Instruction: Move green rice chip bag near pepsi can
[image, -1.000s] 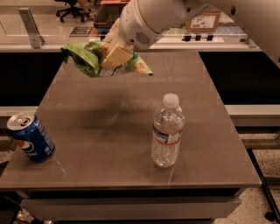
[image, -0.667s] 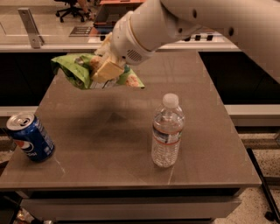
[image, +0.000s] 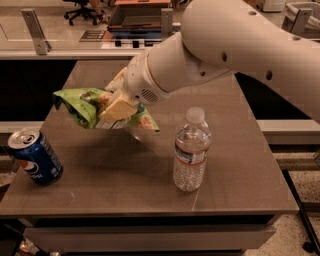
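My gripper (image: 114, 106) is shut on the green rice chip bag (image: 84, 106), a crinkled light-green bag, and holds it in the air above the left half of the table. The bag hangs out to the left of the fingers and partly to the right below them. The pepsi can (image: 34, 156), blue with a silver top, stands upright at the table's front left corner, below and left of the bag. The bag and the can are apart.
A clear plastic water bottle (image: 190, 150) stands upright right of centre near the front of the brown table (image: 235, 165). My white arm reaches in from the upper right. Behind the table are a counter rail and office chairs.
My gripper with the bag has moved to the left and toward the front of the table, closer to the pepsi can. The can and the bottle have not moved.
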